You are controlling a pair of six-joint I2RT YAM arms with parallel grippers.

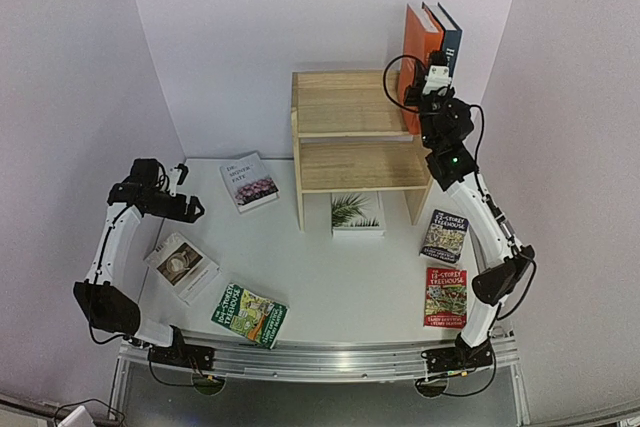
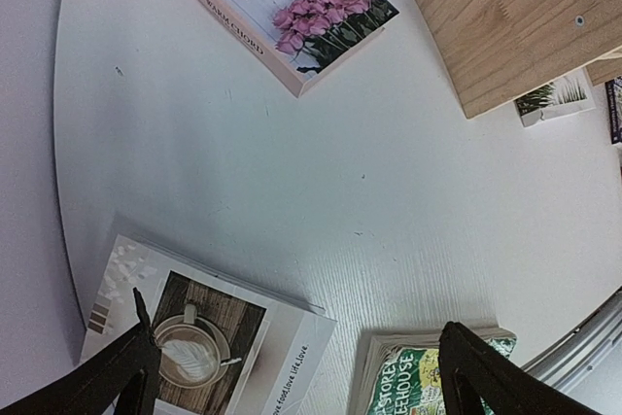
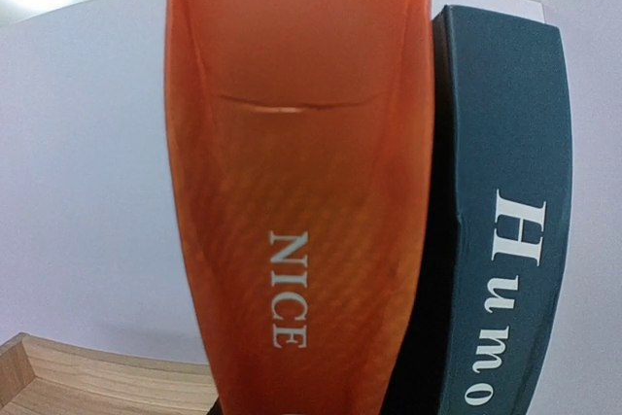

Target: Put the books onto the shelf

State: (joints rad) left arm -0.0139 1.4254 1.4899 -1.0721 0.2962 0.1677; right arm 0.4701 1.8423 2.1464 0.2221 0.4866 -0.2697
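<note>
From above, the shelf (image 1: 350, 127) stands at the back of the table (image 1: 320, 277). On its top board, at the right end, the orange book (image 1: 418, 32) and the blue book (image 1: 450, 37) stand upright, side by side. The right claw (image 1: 425, 87) is clamped on the orange book. The lower board is bare. The palm book (image 1: 357, 212) lies flat at the shelf's foot. The flower book (image 1: 250, 182) lies to the left of the shelf. The blue Treehouse (image 1: 444, 236) and the red Treehouse (image 1: 446, 297) lie to its right, under the right arm. The coffee book (image 1: 182, 267) and the green Treehouse (image 1: 250, 315) lie near the front left. The left claw (image 1: 192, 192) hangs wide open and holds nothing.

In the left wrist view, the spread fingers (image 2: 117, 366) hover over the coffee book (image 2: 204, 337) and the green Treehouse (image 2: 428, 376). The flower book (image 2: 292, 7) and the shelf (image 2: 515, 26) lie beyond them.

In the right wrist view, the orange book (image 3: 301, 191) fills the frame, spine forward. The blue book (image 3: 501, 221) touches its right side, and the shelf (image 3: 87, 381) shows below.
</note>
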